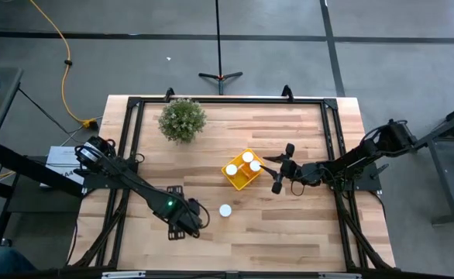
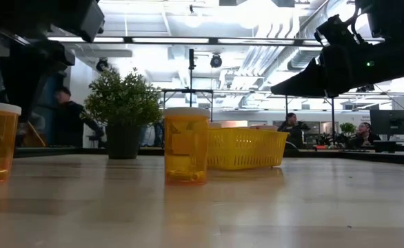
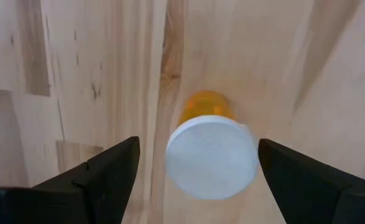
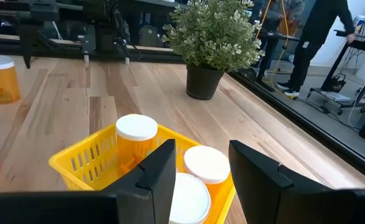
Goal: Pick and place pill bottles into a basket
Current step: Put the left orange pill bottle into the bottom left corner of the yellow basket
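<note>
Left gripper [image 3: 195,177], jaws apart, straddles an upright pill bottle [image 3: 212,152] standing on the table near the basket [image 1: 240,171]; judged light, rigid and smooth-sided, best clamped on the body below the cap; right gripper [image 4: 201,168], also apart and empty, hovers just beside the basket.

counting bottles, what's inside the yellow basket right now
Three pill bottles stand upright inside the yellow basket, white caps up, packed close together. Their caps and the basket walls cover part of the floor of the basket, so anything lying beneath them can't be seen.
</note>
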